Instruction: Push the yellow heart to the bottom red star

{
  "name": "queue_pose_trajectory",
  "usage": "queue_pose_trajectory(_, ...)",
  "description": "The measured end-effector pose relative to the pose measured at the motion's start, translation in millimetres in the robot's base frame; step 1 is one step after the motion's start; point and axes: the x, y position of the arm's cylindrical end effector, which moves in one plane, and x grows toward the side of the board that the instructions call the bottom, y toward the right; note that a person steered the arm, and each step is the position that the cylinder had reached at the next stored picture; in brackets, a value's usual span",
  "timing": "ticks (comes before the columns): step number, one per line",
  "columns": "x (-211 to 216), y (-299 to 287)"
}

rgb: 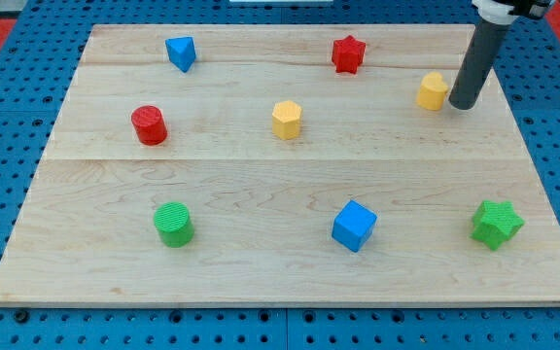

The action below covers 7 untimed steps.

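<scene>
Nearest the view's bottom sit green cylinder (173, 224), blue cube (354, 226), green star (497, 224). Farther up, my tip (462, 105), a bare rod with no pincer to open or close, touches the yellow heart (434, 91) on its right. Only one red star (348, 53) shows; I'd shove leftward, steadily. No containers visible.

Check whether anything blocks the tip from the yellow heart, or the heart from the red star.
Nothing visible does. My tip sits just right of the yellow heart block, and the wooden board between heart and red star block holds no other block.
</scene>
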Motion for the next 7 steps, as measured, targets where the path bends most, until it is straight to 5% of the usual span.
queue_pose_trajectory(2,-14,-42)
queue_pose_trajectory(5,-21,-8)
queue_pose_trajectory(7,-40,-85)
